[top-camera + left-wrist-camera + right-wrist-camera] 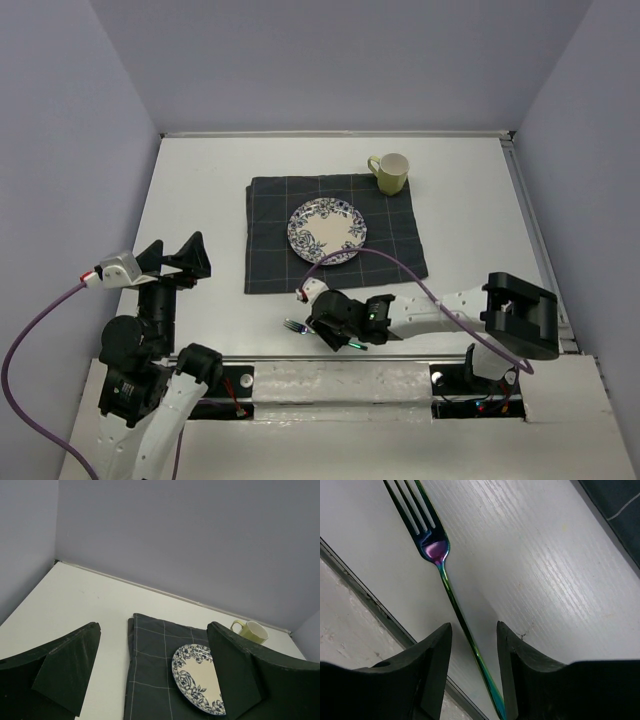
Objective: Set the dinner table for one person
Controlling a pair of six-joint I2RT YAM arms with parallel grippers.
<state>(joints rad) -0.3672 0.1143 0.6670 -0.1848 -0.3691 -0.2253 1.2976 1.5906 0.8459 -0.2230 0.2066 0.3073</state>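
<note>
— While straddling the fork (436, 550), shut or parted?
— Parted: right gripper (474, 630) fingers either side of the handle, not yet pinching.
— Lying where?
— Flat on the dinner table (200, 200), near edge, just short of the cloth (270, 260); long axis along that edge, tines pointing left.
— And the left gripper (154, 627)?
— Wide apart, empty, well off; right nearer by far

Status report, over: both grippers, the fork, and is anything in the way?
Left gripper open, empty, raised. Right gripper open, astride fork handle. Fork flat on table, near edge, outside cloth. Nothing blocking the fork.
</note>
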